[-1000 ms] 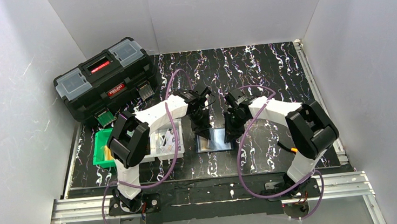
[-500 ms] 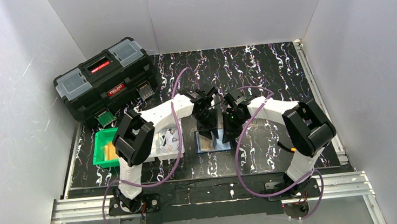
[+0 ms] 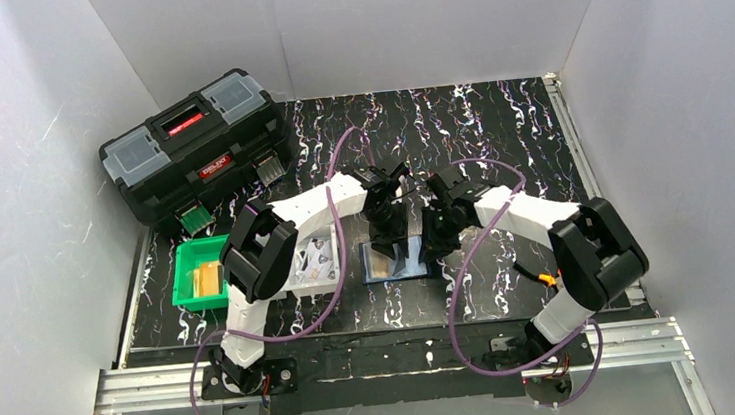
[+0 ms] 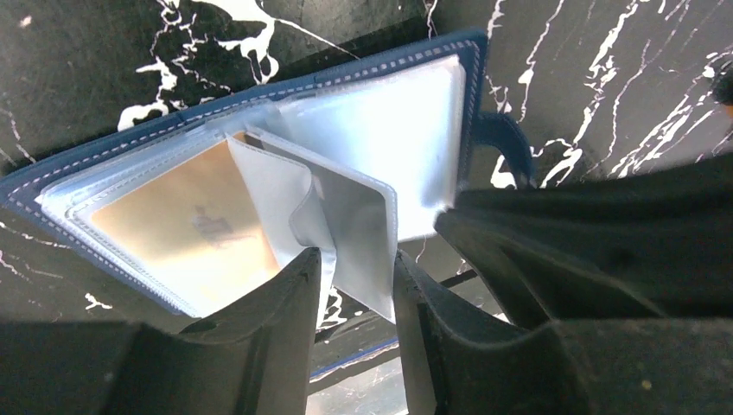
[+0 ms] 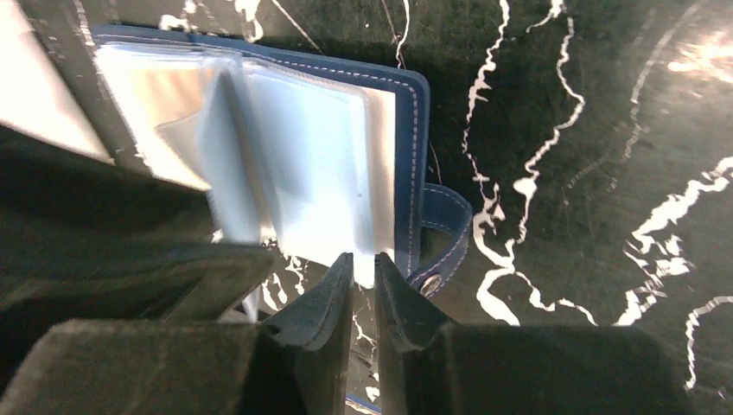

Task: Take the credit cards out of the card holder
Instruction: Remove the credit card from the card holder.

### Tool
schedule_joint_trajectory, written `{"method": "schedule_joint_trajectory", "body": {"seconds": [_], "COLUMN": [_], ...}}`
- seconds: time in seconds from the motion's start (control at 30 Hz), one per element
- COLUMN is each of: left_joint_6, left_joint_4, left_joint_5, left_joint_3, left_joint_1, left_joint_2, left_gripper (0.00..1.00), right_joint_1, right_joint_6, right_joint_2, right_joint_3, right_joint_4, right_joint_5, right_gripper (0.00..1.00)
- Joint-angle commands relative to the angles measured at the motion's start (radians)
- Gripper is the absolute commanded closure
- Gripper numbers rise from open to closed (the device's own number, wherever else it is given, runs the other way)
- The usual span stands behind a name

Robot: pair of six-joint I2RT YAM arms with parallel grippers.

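The navy card holder [image 3: 400, 263] lies spread on the table between my arms. In the left wrist view its blue border [image 4: 259, 91] frames clear pockets, and a tan credit card [image 4: 173, 229] sits in the left pocket. One clear pocket leaf [image 4: 346, 216] stands up between the fingers of my left gripper [image 4: 356, 259], which is open around it. My right gripper [image 5: 362, 259] is nearly shut and empty, just above the near edge of the card holder's [image 5: 411, 147] right-hand clear pocket. Another orange card [image 3: 209, 279] lies in the green bin.
The green bin [image 3: 190, 293] stands at the left. White printed slips [image 3: 313, 260] lie between it and the holder. A black toolbox [image 3: 195, 145] sits at the back left. The holder's snap strap [image 5: 445, 233] sticks out to the right. White walls surround the table.
My left gripper has opened and moved a little right over the holder. The right arm shifted slightly and holds nothing.
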Motion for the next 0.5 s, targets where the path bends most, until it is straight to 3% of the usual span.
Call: {"method": "schedule_joint_trajectory", "body": {"seconds": [0.0,0.23,0.47], "left_joint_6": [0.006,0.003,0.005], "left_joint_4": [-0.027,-0.024,-0.023], "left_joint_5": [-0.009,-0.008,-0.003], "left_joint_3": [0.037,0.044,0.041], "left_joint_1": [-0.005,-0.005,-0.004], "left_joint_2": [0.021,0.041,0.04], "left_gripper": [0.65,0.65,0.62], "right_joint_1": [-0.01,-0.01,0.004], "right_joint_6": [0.021,0.03,0.047], "right_joint_2": [-0.118,-0.204,-0.21], "right_joint_3": [-0.008,-0.027,-0.075], "right_joint_4": [-0.016,0.017,0.11], "right_joint_5": [0.061,0.009,-0.05], "right_gripper": [0.77,0.7,0.76]}}
